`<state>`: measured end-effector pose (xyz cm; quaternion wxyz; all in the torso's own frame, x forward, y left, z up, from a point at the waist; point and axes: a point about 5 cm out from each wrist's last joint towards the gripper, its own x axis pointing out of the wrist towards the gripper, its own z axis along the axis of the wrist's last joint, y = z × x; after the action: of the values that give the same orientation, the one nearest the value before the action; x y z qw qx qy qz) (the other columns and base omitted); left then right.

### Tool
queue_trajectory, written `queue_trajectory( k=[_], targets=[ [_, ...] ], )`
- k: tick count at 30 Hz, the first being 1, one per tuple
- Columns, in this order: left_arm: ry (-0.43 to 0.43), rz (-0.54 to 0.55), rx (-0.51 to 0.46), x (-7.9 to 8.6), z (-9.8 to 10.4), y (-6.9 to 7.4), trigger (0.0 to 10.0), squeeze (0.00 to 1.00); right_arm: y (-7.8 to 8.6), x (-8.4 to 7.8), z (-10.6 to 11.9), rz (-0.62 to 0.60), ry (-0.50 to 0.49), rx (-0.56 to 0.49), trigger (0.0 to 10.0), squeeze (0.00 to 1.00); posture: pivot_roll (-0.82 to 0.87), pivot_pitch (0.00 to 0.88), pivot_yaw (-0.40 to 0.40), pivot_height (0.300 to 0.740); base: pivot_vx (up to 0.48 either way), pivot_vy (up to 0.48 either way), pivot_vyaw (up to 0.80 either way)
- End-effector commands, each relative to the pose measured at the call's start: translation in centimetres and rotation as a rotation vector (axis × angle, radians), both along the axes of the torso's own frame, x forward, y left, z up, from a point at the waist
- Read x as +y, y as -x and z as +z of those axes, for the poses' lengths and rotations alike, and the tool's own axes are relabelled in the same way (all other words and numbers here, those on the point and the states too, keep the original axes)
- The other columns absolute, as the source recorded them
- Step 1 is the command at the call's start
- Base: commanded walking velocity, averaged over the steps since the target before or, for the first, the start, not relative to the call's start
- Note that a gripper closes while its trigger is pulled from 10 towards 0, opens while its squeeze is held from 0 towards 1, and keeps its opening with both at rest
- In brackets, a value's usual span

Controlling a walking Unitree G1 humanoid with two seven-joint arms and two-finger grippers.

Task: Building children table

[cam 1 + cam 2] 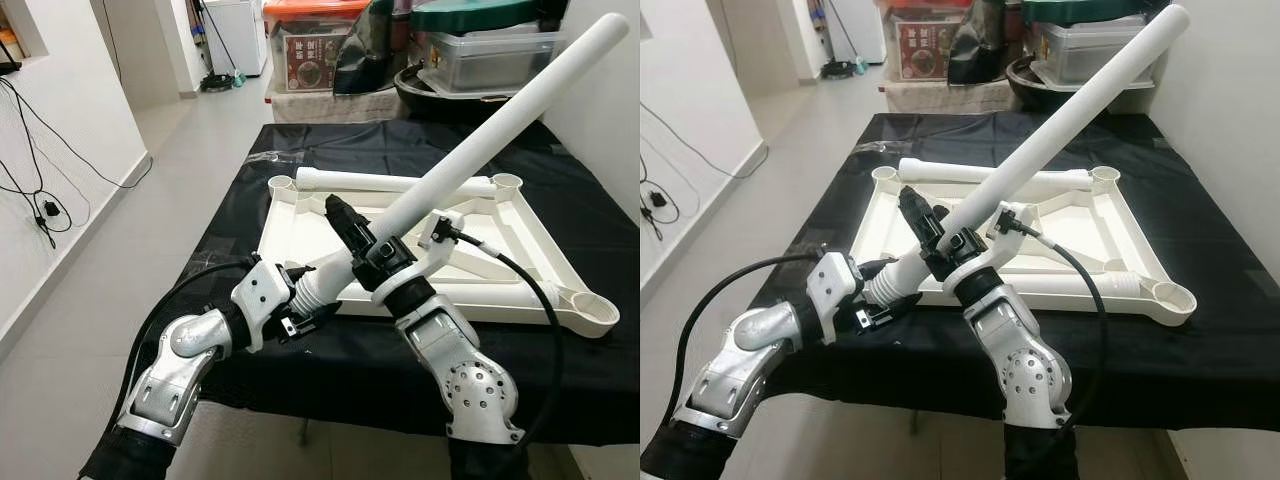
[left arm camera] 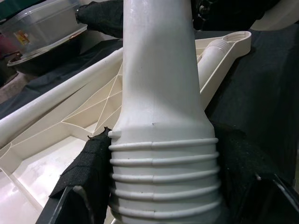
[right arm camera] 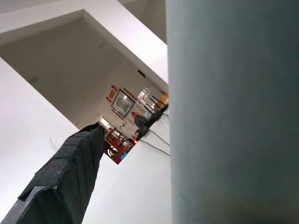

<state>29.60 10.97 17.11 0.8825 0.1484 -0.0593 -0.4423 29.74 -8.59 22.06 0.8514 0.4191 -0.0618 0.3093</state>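
Note:
An upturned white plastic tabletop (image 1: 290, 235) with round corner sockets lies on a black-covered table (image 1: 240, 190). A long white table leg (image 1: 470, 160) slants up to the right above it. My left gripper (image 1: 312, 300) is shut on the leg's ribbed threaded end (image 2: 163, 177), a black finger (image 2: 88, 172) pressed against each side. My right gripper (image 1: 362, 220) sits higher along the leg, which crosses between its fingers near their base. One black finger (image 3: 70, 177) stands apart from the leg (image 3: 233, 112), so this gripper looks open. Its other finger is hidden behind the leg.
A second leg (image 1: 400, 182) lies along the tabletop's far edge, and a third (image 1: 510, 272) rests inside its near right side. Storage bins (image 1: 490, 55) crowd the far end. A white wall (image 1: 610, 120) runs close on the right. Bare floor (image 1: 150, 200) lies to the left.

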Motion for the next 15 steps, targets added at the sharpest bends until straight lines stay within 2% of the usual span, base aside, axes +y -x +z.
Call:
queue_trajectory(
  k=[1, 15],
  targets=[
    [-0.047, -0.027, 0.028, -0.15, -0.81, 0.50, 10.0, 0.00, 0.16, 0.47, 0.09, 0.027, -0.001, -0.008, 10.0, 0.00, 0.03, 0.028, 0.023, 0.740, 0.000, 0.000, 0.00],
    [-0.099, -0.066, 0.040, 0.34, -1.00, 1.25, 10.0, 0.00, -0.12, -0.15, -0.44, 0.041, 0.019, 0.003, 10.0, 0.00, 0.04, 0.034, 0.022, 0.740, 0.000, 0.000, 0.00]
  ],
)
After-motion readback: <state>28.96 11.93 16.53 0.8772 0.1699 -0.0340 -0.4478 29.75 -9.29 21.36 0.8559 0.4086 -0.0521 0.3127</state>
